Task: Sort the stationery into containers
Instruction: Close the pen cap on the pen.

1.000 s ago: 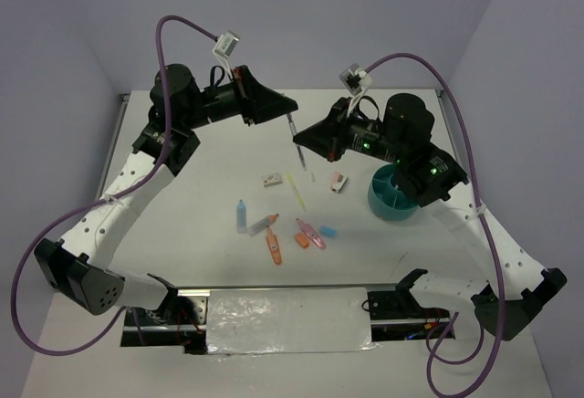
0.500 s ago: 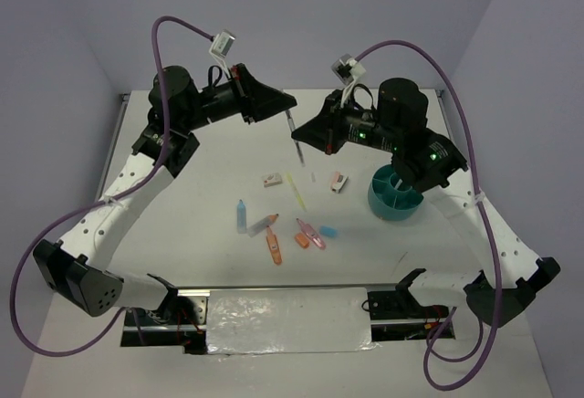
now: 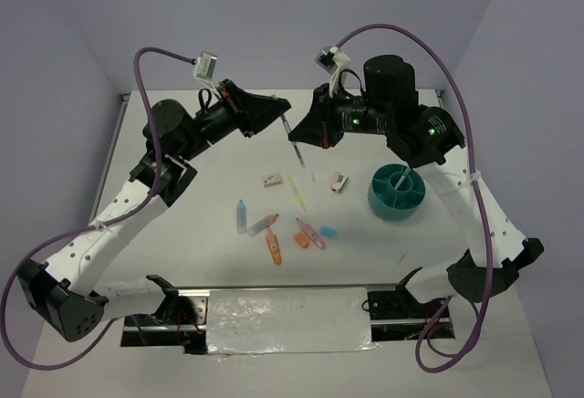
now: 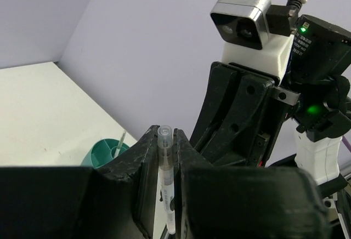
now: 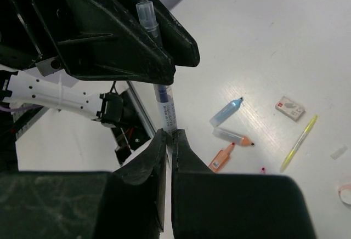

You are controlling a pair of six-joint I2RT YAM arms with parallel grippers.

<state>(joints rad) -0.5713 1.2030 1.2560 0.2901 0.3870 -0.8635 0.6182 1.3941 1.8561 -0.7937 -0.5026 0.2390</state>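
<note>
Right wrist view alone shows the right gripper (image 5: 168, 136) clenched on the middle of the pen (image 5: 163, 101); the left gripper (image 4: 165, 142) grasps its clear barrel. The teal cup (image 3: 384, 203) sits at 4 o'clock from it

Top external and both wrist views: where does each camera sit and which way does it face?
Top external: high behind the robot, looking down on the table; both arms show, left gripper and right gripper meeting on a pen.
Left wrist: looks along its own fingers toward the right arm, teal cup below.
Right wrist: looks down past its own fingers at the left gripper and an orange highlighter.
All share the pen.
</note>
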